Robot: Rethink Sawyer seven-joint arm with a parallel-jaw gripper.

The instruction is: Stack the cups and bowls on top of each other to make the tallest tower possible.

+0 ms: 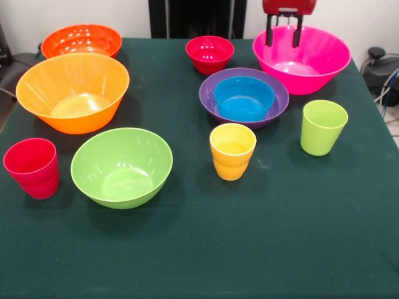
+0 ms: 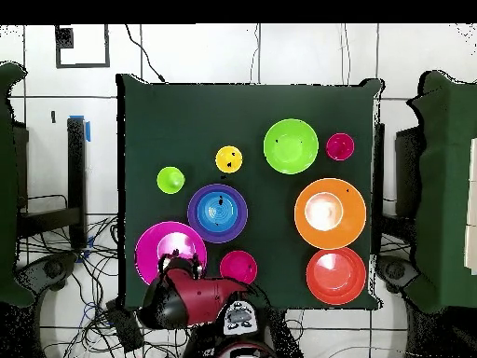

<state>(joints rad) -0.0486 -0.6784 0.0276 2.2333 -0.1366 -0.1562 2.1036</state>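
My gripper (image 1: 284, 32) hangs open and empty over the far rim of the large pink bowl (image 1: 324, 59); in the overhead view it (image 2: 183, 268) sits at that bowl's (image 2: 158, 247) lower edge. The small blue bowl (image 1: 244, 98) is nested in the purple bowl (image 1: 207, 93) at mid table. The small red bowl (image 1: 210, 54) stands behind them. The yellow cup (image 1: 232, 151), lime green cup (image 1: 323, 127) and red cup (image 1: 32, 167) stand upright and apart. The lime green bowl (image 1: 121, 167), light orange bowl (image 1: 73, 92) and red-orange bowl (image 1: 81, 40) stand on the left.
Everything rests on a dark green tablecloth (image 1: 249, 249). Cables and a black device (image 1: 380, 65) lie off the table's right edge. The robot's red arm (image 2: 200, 300) reaches in from the picture's bottom in the overhead view.
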